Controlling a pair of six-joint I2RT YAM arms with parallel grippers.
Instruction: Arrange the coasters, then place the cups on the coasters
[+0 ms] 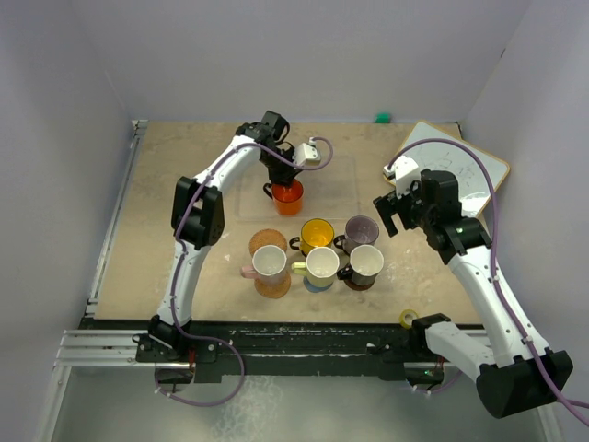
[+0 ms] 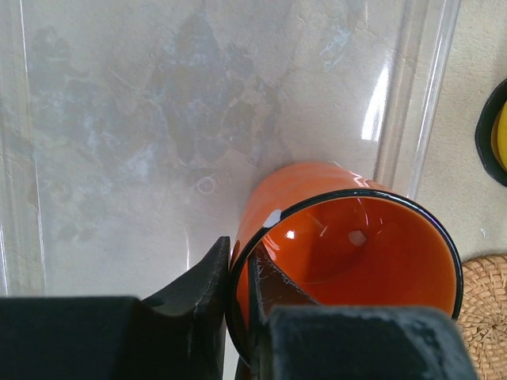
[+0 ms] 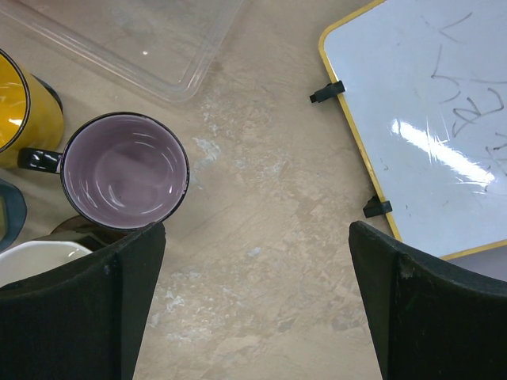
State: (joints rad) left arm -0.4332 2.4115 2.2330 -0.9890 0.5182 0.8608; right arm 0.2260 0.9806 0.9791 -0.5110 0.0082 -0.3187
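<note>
Jaws of L arm pinch red-orange cup rim, prob. over clear tray; R jaws open.

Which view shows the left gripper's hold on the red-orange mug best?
Left wrist: the left gripper pinches the rim of the red-orange mug, one finger inside, one outside, close up. Top external shows the mug small under the gripper, the grip hidden. Right wrist does not show it.

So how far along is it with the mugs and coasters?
The pink mug, pale mug and black mug sit on coasters; under the yellow mug and mauve mug I can't tell. The left pincer grips the orange mug by its rim. A woven coaster lies bare, likely for it. The right pincer is open, idle.
</note>
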